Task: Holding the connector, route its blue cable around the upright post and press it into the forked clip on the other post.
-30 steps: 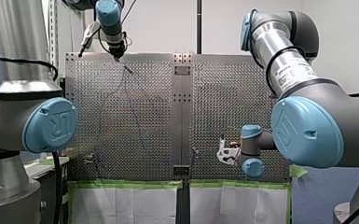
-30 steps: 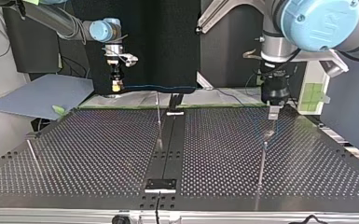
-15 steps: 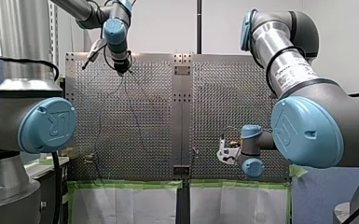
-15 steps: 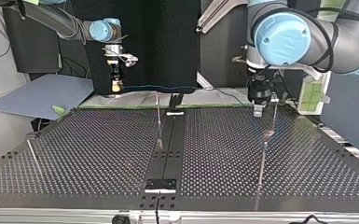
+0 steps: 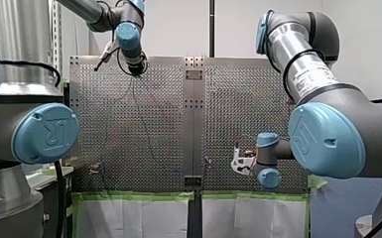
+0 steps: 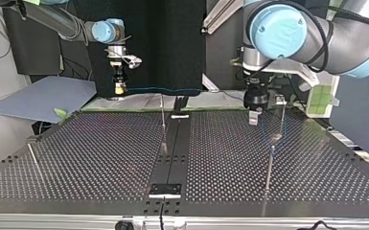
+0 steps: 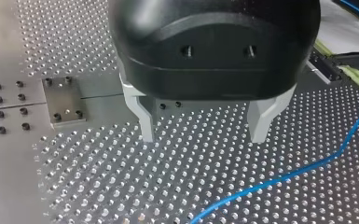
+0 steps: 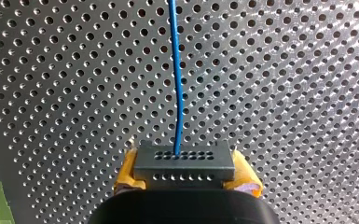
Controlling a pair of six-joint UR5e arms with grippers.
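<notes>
Lettering you can read: only the UR mark (image 5: 46, 135) on a blue joint cap (image 5: 27, 148). The right wrist view shows you the right gripper (image 8: 186, 176), yellow pads (image 8: 127, 179) clamped on the connector (image 8: 184, 161), blue cable (image 8: 177, 84) leaving it, near the arm-side edge of the tabletop (image 5: 228, 99). The left gripper (image 7: 204, 133) gapes wide, empty.

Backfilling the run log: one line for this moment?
right gripper: shut on connector | blue cable: leads from connector over perforated table | left gripper: open, empty
</notes>
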